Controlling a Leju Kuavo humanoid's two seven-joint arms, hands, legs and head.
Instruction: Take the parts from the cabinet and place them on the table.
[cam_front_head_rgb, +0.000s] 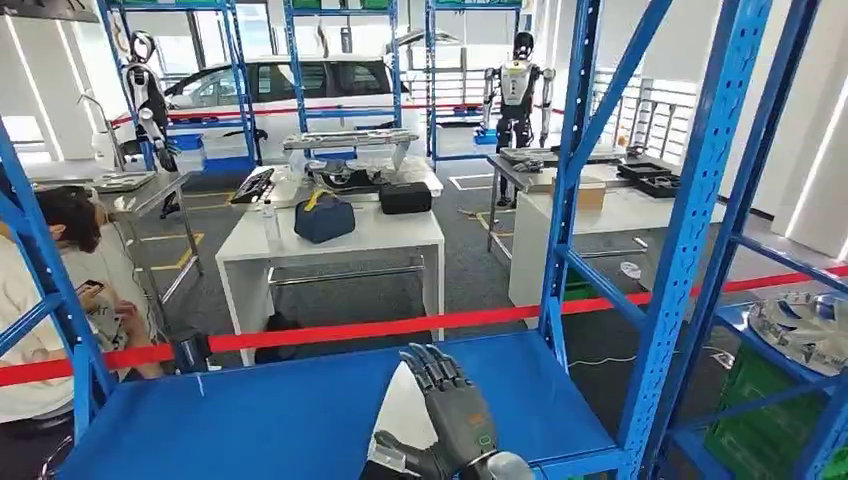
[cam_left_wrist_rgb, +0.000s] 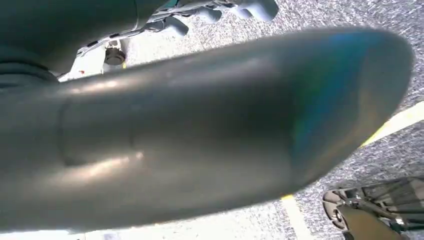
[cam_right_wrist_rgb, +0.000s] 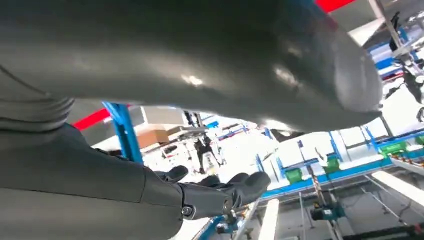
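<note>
Item one, the blue rack (cam_front_head_rgb: 690, 230): its uprights and diagonal braces frame your whole forward view, and one upright stands just right of the near bay, so any sideways reach has to clear it. Item two, the blue shelf (cam_front_head_rgb: 280, 410) straight ahead: broad and flat, with its front edge towards you. Item three, the red tape (cam_front_head_rgb: 330, 330) strung across behind the shelf, closing off the aisle. Item four, the white tabletop (cam_front_head_rgb: 390, 232) beyond the tape, carrying bags and well apart from the rack; you would probably have to turn or walk to reach a set-down place. Item five, the part (cam_front_head_rgb: 805, 325): a silvery ribbed metal piece lying in the neighbouring bay to the right, at the picture's edge and past the upright, not yet touched. Item six, the right hand (cam_front_head_rgb: 450, 415): raised over the near shelf holding something pale against its palm. You cannot tell what the pale thing is. Item seven, the left hand (cam_left_wrist_rgb: 200, 130): hanging over the floor, too close to the camera to tell whether it is clenched or released.
</note>
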